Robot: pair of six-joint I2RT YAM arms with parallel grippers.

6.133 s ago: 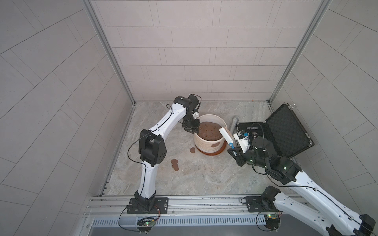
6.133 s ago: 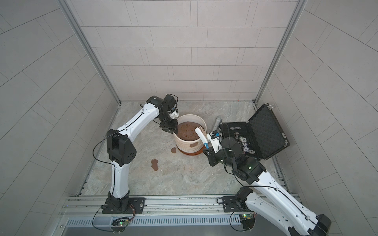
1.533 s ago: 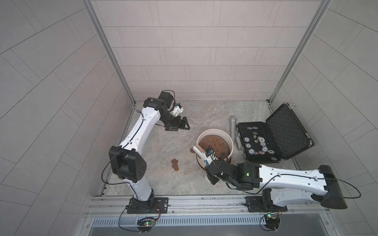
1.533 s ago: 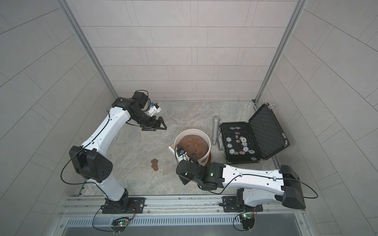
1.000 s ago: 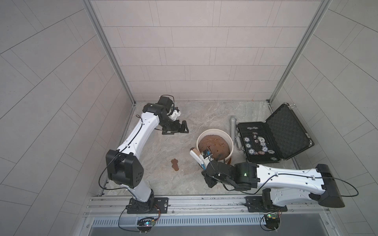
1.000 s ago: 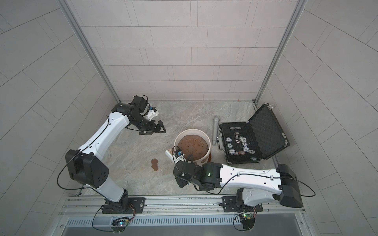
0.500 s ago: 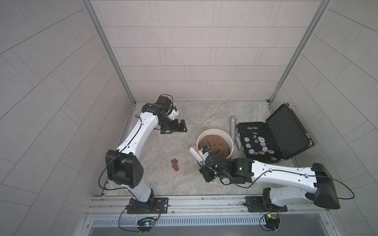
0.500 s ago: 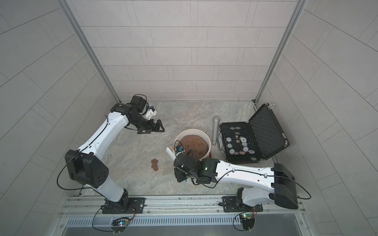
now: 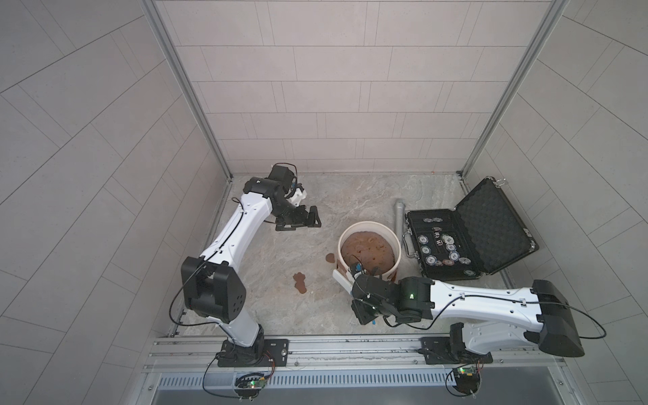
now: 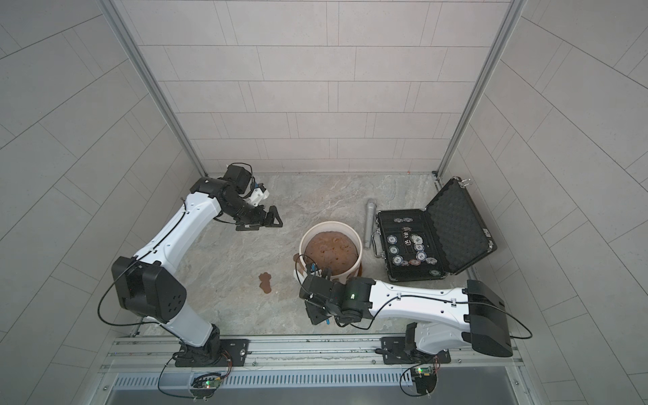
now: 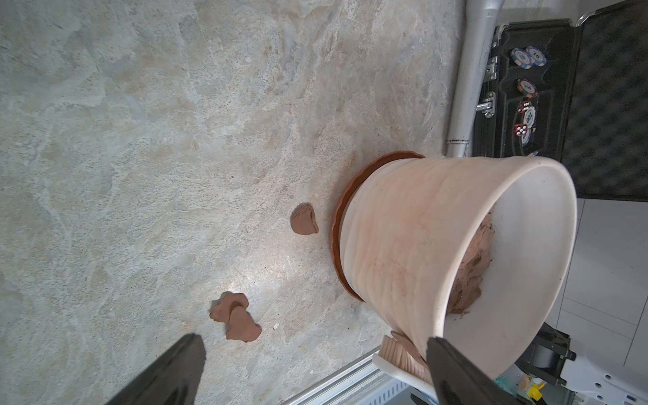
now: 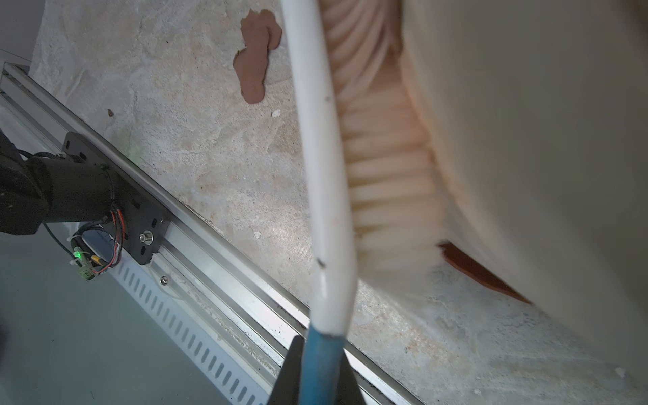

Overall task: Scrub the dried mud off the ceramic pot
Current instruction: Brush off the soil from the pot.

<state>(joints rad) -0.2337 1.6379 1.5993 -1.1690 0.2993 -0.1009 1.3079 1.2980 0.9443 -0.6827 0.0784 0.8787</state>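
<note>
1. In both top views the ceramic pot (image 9: 369,224) (image 10: 329,224) stands upright on its saucer (image 11: 342,210) near the middle of the stone floor (image 9: 266,259). A lumpy soil mound (image 9: 368,249) fills it. A grey metal cylinder (image 9: 399,221) and an open black case (image 9: 491,224) lie just beside it, on the robot's right.
2. Dried mud (image 9: 300,282) (image 10: 265,282) lies on the floor as a lobed patch apart from the pot, and a smaller piece (image 9: 330,258) sits just beside the saucer.
3. Only the right wrist view shows the grip. The right gripper (image 12: 321,371) is clamped tight on the blue handle of a white brush (image 12: 322,175), whose bristles (image 12: 389,168) press against the pot's wall well above the saucer (all blurred). The top views give only the brush's white back (image 9: 341,280) at the pot's near side.
4. The left gripper (image 9: 308,219) (image 11: 312,375) is spread wide and holds nothing, well apart from the pot.
5. The left wrist view alone shows the pot's ribbed wall (image 11: 403,238), with faint brownish smears on it.
</note>
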